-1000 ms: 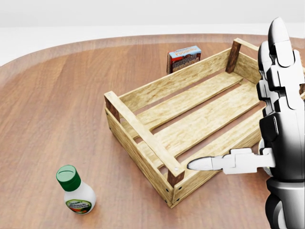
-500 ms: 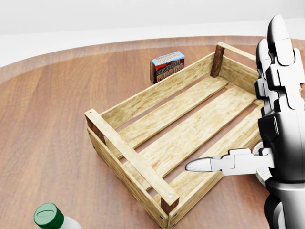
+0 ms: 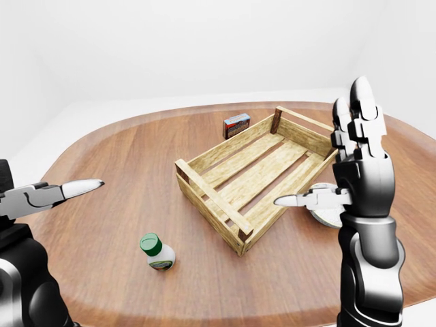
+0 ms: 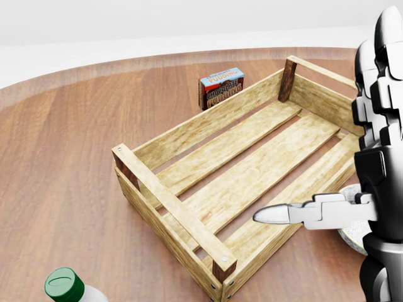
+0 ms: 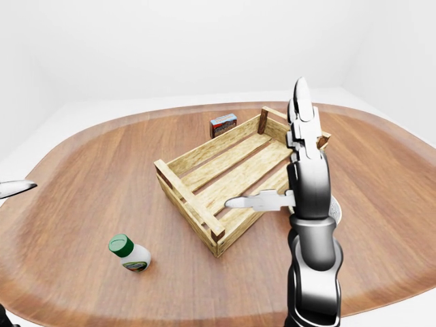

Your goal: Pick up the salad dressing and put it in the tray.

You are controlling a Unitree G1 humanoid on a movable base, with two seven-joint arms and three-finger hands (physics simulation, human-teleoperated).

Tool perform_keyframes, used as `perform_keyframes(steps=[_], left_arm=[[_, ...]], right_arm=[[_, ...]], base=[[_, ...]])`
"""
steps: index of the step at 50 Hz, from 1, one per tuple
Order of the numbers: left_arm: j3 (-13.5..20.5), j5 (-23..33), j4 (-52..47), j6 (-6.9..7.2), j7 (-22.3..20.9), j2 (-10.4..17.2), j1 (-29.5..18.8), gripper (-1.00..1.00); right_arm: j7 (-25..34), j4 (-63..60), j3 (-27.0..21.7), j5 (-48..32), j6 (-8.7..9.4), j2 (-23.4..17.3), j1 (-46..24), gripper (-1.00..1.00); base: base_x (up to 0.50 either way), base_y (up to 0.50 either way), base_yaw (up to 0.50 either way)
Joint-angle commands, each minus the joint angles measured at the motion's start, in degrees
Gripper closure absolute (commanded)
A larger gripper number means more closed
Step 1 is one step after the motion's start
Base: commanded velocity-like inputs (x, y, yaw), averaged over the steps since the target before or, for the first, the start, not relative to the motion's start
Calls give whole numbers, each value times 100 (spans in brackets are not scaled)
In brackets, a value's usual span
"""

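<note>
At seven o'clock on the round wooden table (image 3: 102, 225), upright and untouched: salad dressing (image 3: 157, 253), green-capped. Nearer, both hands empty: left hand (image 3: 41, 197) finger extended, probably spread; right hand (image 3: 354, 170) fingers wide. Farther, at centre, slatted wooden tray (image 3: 204, 197), pudding box (image 3: 236, 125) just beside its twelve o'clock wall.

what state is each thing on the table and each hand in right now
salad dressing: upright, cap on, on the table outside the tray
tray: empty
pudding box: standing on edge beside the tray
left hand: open, holding nothing
right hand: open, raised, fingers up
</note>
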Motion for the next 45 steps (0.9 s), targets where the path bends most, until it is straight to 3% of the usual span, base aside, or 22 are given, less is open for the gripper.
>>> perform_keyframes(steps=[1, 4, 9, 17, 29, 31, 36, 43, 45], left_arm=[[-25, 32, 5, 0, -22, -31, 28, -100], [25, 2, -48, 0, -11, 2, -2, -100], [148, -86, -47, 0, 7, 66, -12, -100], [194, -174, -93, 0, 73, 123, -36, -100], [193, -185, -96, 0, 78, 120, -2, -100], [170, -155, -51, 0, 56, 105, 2, -100], [139, -94, 30, 0, 9, 71, 21, -100], [50, -34, 27, 0, -9, 13, 46, -100], [57, -29, 11, 0, -12, 13, 39, -100]], right_arm=[[15, -332, -41, -198, 0, -274, -5, -100], [-24, -188, 122, -818, 0, -210, 55, -100], [-121, 85, -268, -120, 0, -7, -270, -100], [-311, 667, -354, 185, 0, -364, -761, -100], [-322, 328, -258, -215, 0, -311, -297, -100], [-305, 192, -453, 119, 0, -168, -246, -100], [-317, 220, -652, 414, 0, -245, -180, -100], [-373, 556, -728, 535, 0, -262, 1, -100], [-415, 543, -584, 218, 0, -363, 40, -100]], base=[[0, 0, 0], [14, 49, 0], [9, 29, 0], [0, 0, 0], [0, 1, 0], [3, 20, 0], [0, 0, 0], [0, 0, 0], [0, 0, 0]])
